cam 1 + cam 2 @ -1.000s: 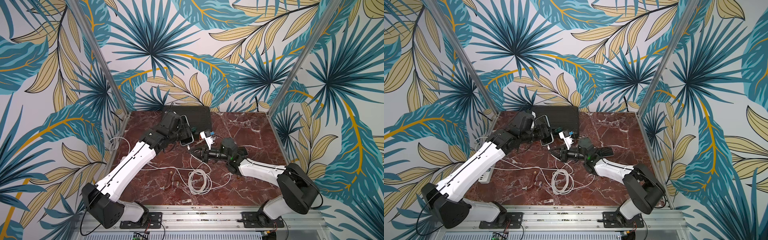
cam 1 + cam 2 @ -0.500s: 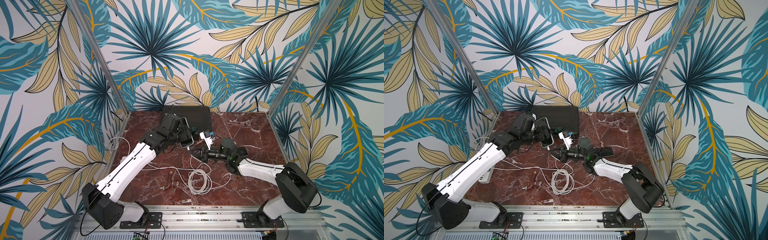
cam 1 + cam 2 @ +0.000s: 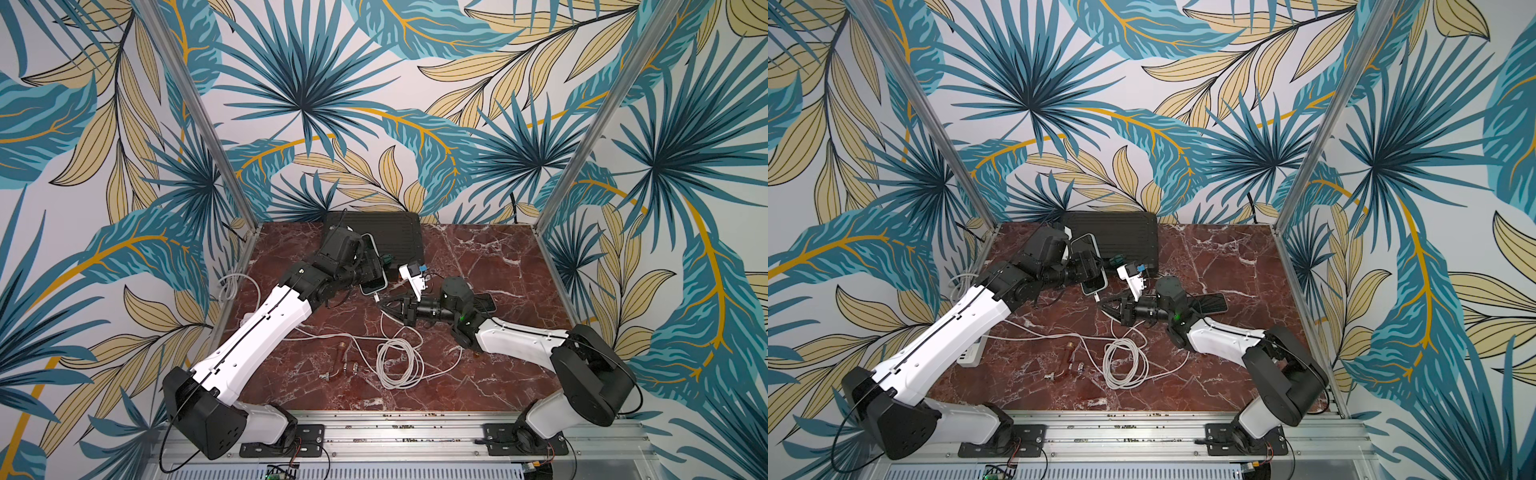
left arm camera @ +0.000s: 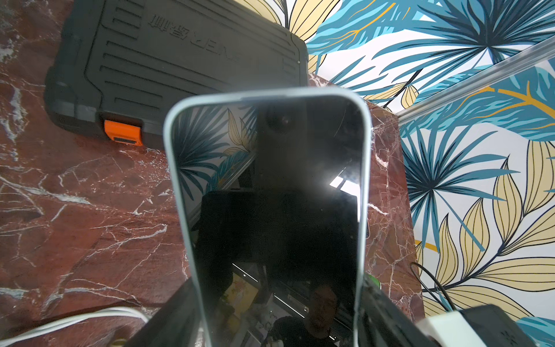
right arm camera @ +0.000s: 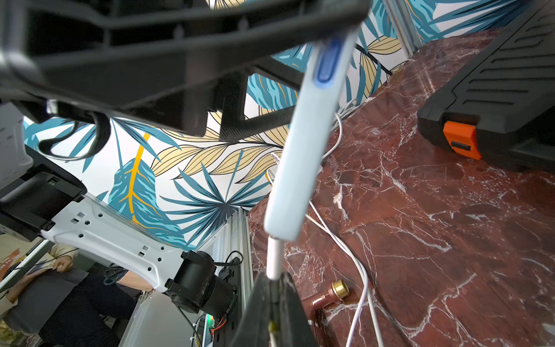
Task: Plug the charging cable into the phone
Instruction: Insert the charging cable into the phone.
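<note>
left tool (image 3: 365, 266) grips the phone (image 4: 270, 195); right tool (image 5: 271, 288) pinches the cable plug (image 5: 274, 255). push straight in, slowly, phone steady.

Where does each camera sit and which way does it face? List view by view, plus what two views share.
Top views: high over the front rail, looking down at the marble table; left arm, right arm whole.
Left wrist: on the left arm, looking along the phone toward the black case; left gripper flanks it.
Right wrist: on the right arm, looking past the right gripper at the cable plug; left arm shows.
Shared: both wrist views show phone and case.
</note>
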Robot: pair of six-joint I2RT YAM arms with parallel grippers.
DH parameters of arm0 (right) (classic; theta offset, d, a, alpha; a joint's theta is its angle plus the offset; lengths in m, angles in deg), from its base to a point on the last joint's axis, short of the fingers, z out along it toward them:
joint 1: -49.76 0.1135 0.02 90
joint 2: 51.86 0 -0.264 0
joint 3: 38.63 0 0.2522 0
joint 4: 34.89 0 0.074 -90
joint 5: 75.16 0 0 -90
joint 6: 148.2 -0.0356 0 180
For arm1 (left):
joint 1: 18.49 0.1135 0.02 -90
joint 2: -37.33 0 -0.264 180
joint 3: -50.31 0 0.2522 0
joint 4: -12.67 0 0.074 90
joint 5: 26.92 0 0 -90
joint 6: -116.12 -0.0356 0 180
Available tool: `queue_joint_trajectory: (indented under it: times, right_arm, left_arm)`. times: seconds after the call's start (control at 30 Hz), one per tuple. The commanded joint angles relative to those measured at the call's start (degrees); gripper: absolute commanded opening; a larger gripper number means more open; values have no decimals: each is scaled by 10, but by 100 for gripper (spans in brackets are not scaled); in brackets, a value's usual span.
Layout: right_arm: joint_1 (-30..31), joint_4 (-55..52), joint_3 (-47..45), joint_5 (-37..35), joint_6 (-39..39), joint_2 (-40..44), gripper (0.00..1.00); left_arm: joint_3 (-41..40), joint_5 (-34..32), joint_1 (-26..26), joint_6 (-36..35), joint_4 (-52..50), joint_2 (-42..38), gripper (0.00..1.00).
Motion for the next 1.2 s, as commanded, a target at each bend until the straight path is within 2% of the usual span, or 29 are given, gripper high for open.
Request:
queue_joint_trajectory:
  times: [0.0,1.17]
  right_arm:
    - [3,9,-14,3,7,-1,0]
    - [3,32,-9,5,-17,-10,0]
  left_arm:
    - [3,-1,-2,4,33,-23,13]
    - [-34,11,-1,7,49,-35,13]
